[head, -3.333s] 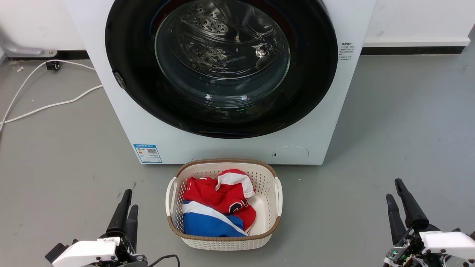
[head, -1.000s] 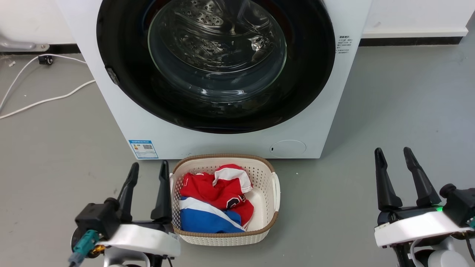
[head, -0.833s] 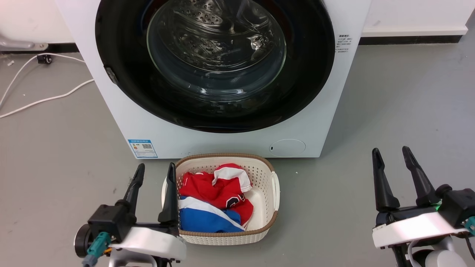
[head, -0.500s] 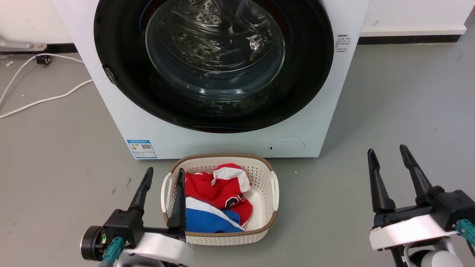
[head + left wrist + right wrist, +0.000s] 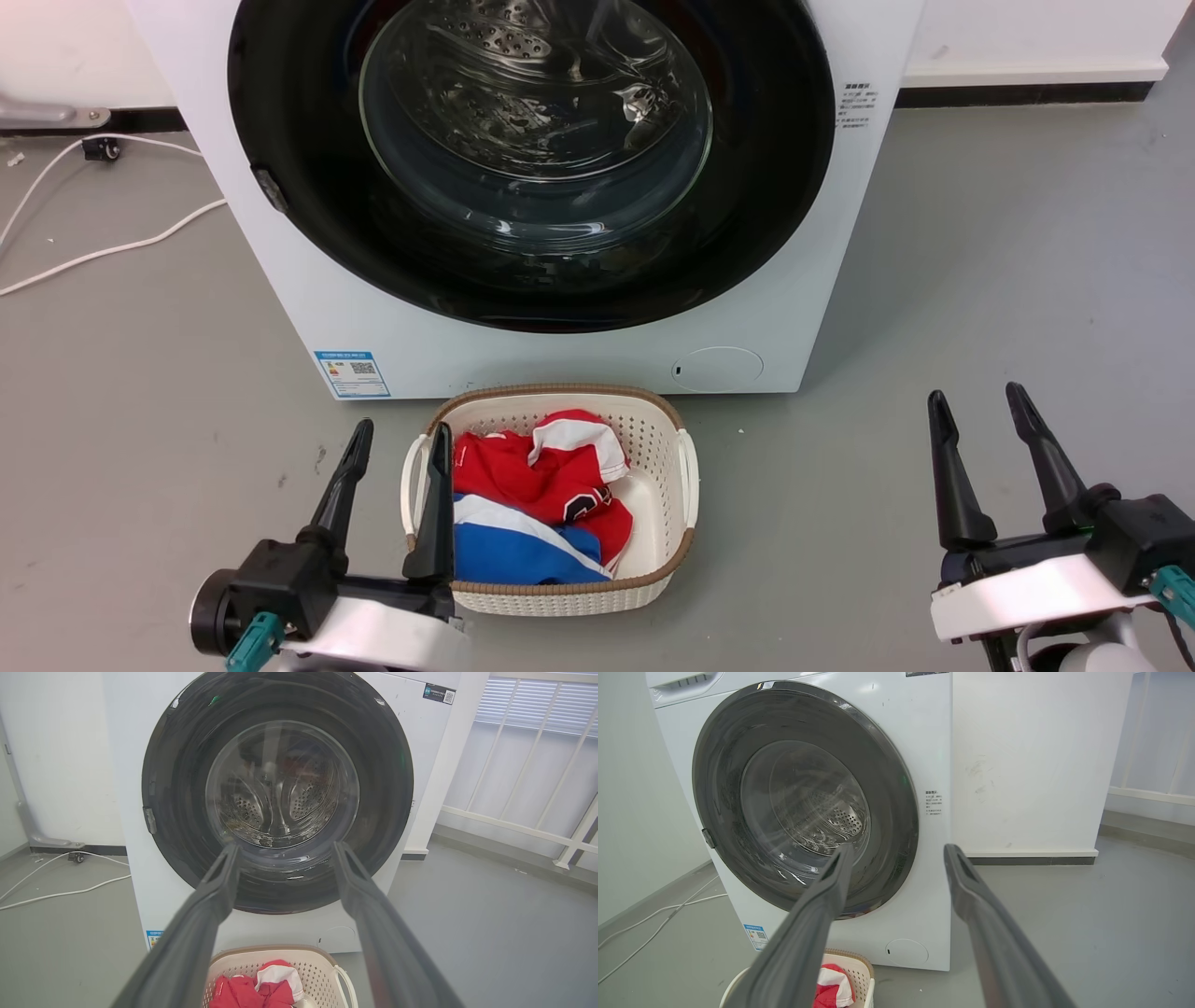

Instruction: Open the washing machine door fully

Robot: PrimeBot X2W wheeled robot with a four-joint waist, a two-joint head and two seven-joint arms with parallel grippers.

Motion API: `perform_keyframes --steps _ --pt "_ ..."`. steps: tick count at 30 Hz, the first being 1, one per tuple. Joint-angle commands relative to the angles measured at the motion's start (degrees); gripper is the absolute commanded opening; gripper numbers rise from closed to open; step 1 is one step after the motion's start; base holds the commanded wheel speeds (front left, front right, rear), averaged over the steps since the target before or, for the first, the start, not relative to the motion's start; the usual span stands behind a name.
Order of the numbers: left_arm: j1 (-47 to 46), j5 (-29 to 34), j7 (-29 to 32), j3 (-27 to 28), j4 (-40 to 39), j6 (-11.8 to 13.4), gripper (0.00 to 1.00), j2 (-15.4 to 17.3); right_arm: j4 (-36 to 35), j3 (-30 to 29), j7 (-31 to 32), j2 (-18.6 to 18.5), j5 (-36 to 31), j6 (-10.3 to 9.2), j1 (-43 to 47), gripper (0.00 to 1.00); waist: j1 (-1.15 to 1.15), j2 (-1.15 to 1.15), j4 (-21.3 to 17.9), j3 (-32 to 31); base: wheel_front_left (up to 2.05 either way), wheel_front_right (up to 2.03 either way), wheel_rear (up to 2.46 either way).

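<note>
So, approach step: washing machine door [image 5: 532,159] sits shut, flush on the washing machine [image 5: 560,359] ahead. Left gripper [image 5: 402,427] & right gripper [image 5: 973,392] both spread, empty, well short. Next we reach its rim, hook, pull

door [image 5: 766,187]: glossy black, clear glass | basket [image 5: 667,439]: perforated plastic | floor [image 5: 1008,280]: matt

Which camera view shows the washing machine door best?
The left wrist view: it faces the washing machine door straight on and takes in almost its whole circle. The right wrist view shows it whole too, but at a slant from the side. The head view looks down on it and cuts off its top.
</note>
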Motion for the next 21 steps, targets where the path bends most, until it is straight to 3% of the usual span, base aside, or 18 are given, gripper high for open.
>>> perform_keyframes --steps 1,6,21 --pt "0.5 1.3 -0.5 0.4 -0.1 -0.8 1.00 -0.3 0.1 0.0 -0.4 -0.1 -0.8 -0.02 0.0 1.00 0.00 0.00 -0.1 0.0 0.00 0.00 0.00" --pt "1.1 4.5 -1.0 1.8 1.4 -3.2 1.00 -1.5 0.8 -0.1 -0.9 -0.1 -1.5 -0.02 0.0 1.00 0.00 0.00 -0.3 0.0 0.00 0.00 0.00" --pt "1.8 10.8 -2.5 3.3 3.3 -5.2 1.00 -2.7 0.8 0.8 -2.3 0.0 -5.9 -0.02 0.4 1.00 0.00 0.00 -0.3 0.1 0.00 0.00 0.00"
